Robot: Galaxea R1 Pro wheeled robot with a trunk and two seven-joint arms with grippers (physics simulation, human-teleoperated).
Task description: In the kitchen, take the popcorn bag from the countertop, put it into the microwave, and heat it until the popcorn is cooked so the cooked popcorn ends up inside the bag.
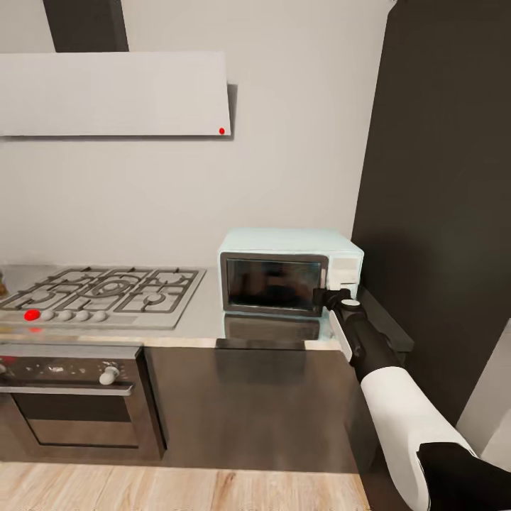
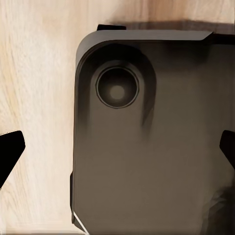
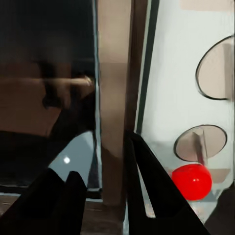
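The pale blue microwave stands on the grey countertop against the wall, its dark glass door closed. My right gripper hovers at the door's right edge, just in front of the white control panel. There, its two dark fingers stand apart, one on each side of the door's right frame. The red dot lies just beside them, under two knobs. Dim brown shapes show behind the glass; I cannot tell whether the popcorn bag is among them. My left gripper hangs open over my own dark base.
A gas hob with a red knob sits left of the microwave, above a built-in oven. A tall dark cabinet closes off the right side. A white hood hangs above. Wooden floor lies below.
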